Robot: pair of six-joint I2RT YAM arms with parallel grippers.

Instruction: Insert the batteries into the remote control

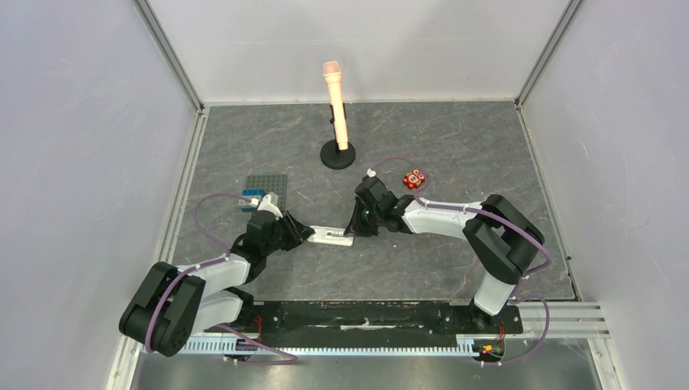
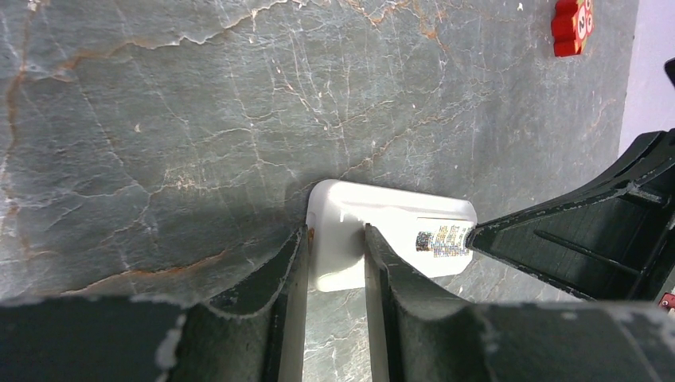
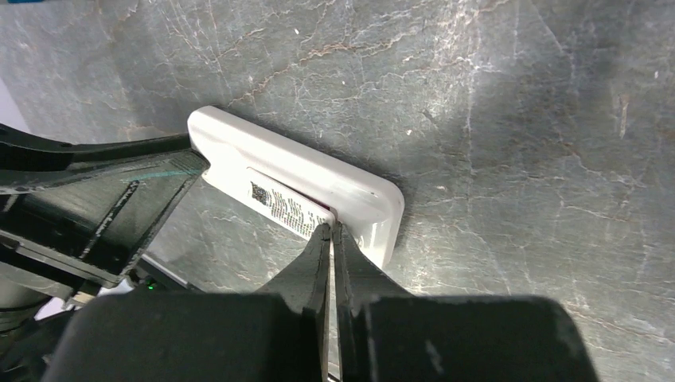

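The white remote control (image 1: pixel 331 236) lies flat on the grey table between the two arms, back side up, with a printed label (image 3: pixel 286 207) on its cover. My left gripper (image 2: pixel 336 231) is shut on the remote control's left end (image 2: pixel 342 255), one finger on each side. My right gripper (image 3: pixel 331 225) is shut with nothing between its jaws, and its tips rest on the remote control's back at the right end of the label. The batteries are not in view.
A pink rod on a round black base (image 1: pixel 338 154) stands at the back centre. A small red block (image 1: pixel 416 179) lies behind the right arm. A grey studded plate (image 1: pixel 268 184) with a blue brick (image 1: pixel 253 196) sits behind the left arm.
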